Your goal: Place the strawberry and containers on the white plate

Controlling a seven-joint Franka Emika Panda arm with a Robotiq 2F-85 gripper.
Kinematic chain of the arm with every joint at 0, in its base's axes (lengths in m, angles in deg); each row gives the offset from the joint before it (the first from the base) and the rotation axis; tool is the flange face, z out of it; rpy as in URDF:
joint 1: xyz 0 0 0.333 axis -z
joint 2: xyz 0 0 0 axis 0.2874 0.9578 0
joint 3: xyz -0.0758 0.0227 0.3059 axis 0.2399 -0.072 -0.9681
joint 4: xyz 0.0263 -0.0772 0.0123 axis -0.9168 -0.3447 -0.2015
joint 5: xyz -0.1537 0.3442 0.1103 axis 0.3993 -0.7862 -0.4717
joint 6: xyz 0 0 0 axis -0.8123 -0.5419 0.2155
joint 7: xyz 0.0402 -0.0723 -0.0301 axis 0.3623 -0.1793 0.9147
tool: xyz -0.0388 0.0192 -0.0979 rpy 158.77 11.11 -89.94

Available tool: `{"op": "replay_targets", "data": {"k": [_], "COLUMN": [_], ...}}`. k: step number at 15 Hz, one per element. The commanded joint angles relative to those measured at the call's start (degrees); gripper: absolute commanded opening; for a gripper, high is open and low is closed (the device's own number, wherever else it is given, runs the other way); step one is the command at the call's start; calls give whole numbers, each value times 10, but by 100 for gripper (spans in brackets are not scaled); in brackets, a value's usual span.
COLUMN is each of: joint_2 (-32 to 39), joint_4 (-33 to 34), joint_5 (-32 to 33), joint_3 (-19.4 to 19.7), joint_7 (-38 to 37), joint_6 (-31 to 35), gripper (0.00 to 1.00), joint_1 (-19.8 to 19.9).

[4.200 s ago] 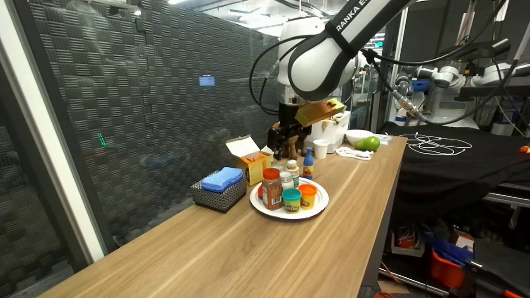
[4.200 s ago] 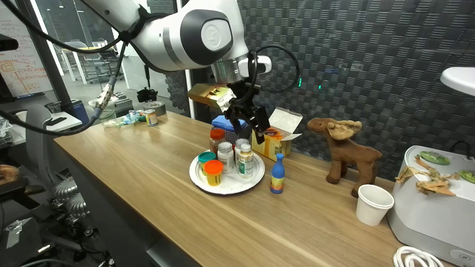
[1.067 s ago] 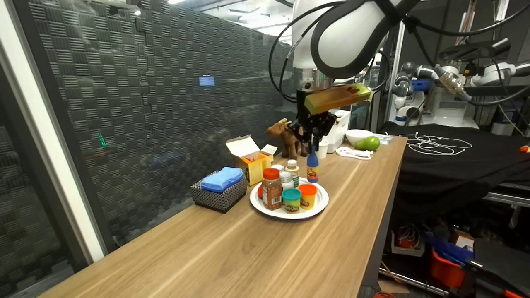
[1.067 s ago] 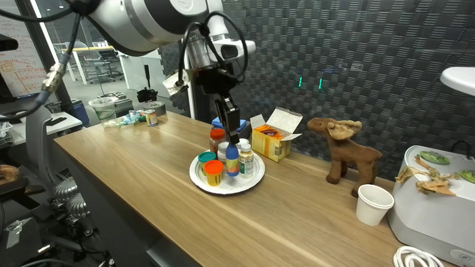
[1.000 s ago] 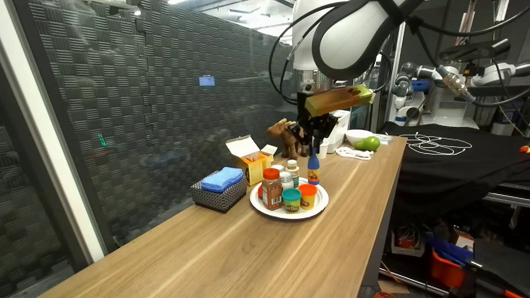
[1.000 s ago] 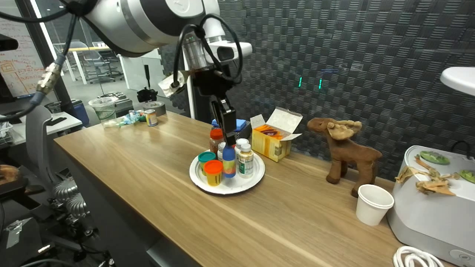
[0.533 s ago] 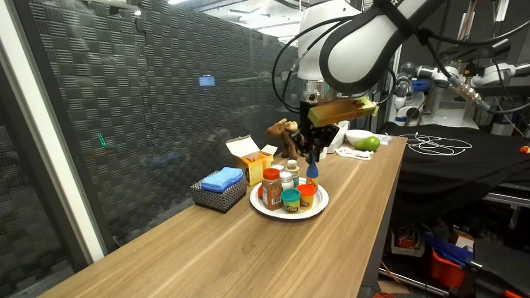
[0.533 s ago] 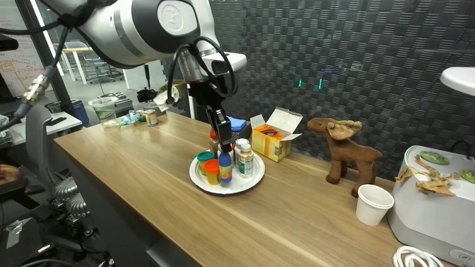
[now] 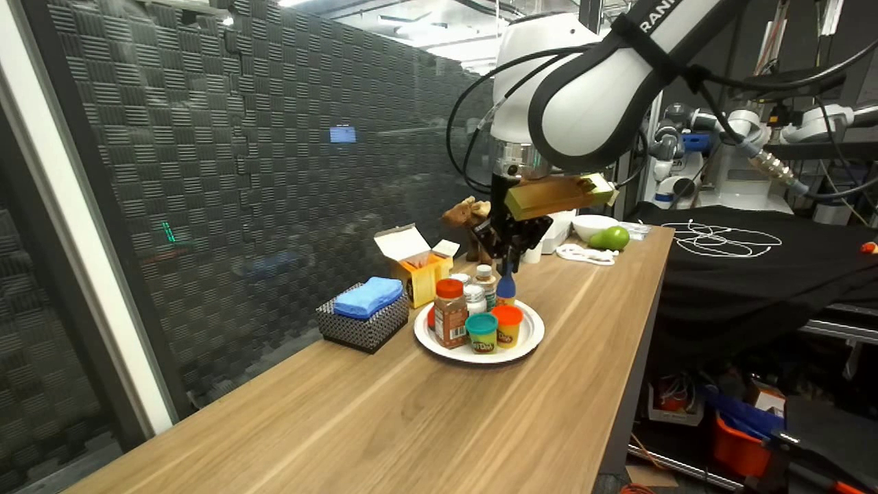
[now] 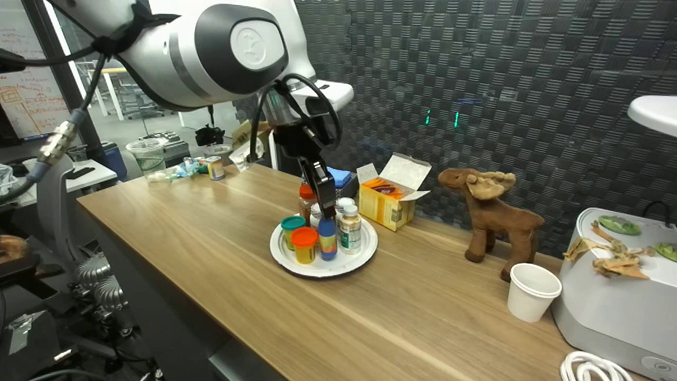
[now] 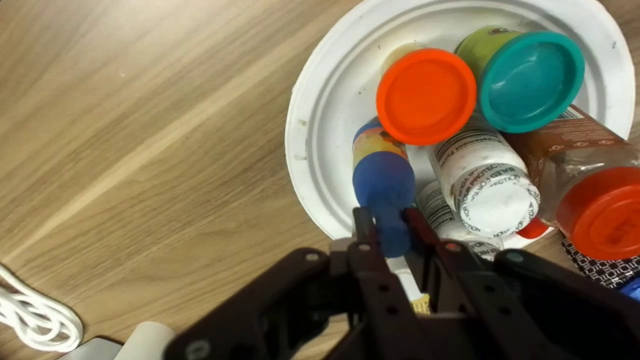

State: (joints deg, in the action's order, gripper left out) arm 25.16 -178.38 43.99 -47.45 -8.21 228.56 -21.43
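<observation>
White arm [image 9: 590, 103], dark trim [image 10: 214, 50], looped black cables [image 10: 257, 124], silver connector [image 10: 58, 142]; black claw [image 11: 388, 220], round screws [image 11: 312, 256]

Strawberry [image 11: 533, 229] mostly hidden by bottles [image 11: 497, 204], fingers [image 11: 363, 227] blurred, white plate [image 11: 301, 135] cut at wrist view's top

The table [image 10: 412, 317] is bearing the white plate [image 10: 349, 261]; near the plate, a yellow carton [image 10: 387, 208] and patterned box [image 9: 360, 327] are standing, farther off a toy moose [image 10: 500, 219].
</observation>
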Motion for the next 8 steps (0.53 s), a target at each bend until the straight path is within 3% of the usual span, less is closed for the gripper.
{"op": "replay_targets", "data": {"k": [1, 8], "joint_2": [8, 17], "joint_4": [6, 2], "joint_5": [-5, -8], "joint_3": [-4, -2], "joint_7": [12, 15], "joint_6": [21, 32], "gripper": [5, 10], "joint_1": [4, 2]}}
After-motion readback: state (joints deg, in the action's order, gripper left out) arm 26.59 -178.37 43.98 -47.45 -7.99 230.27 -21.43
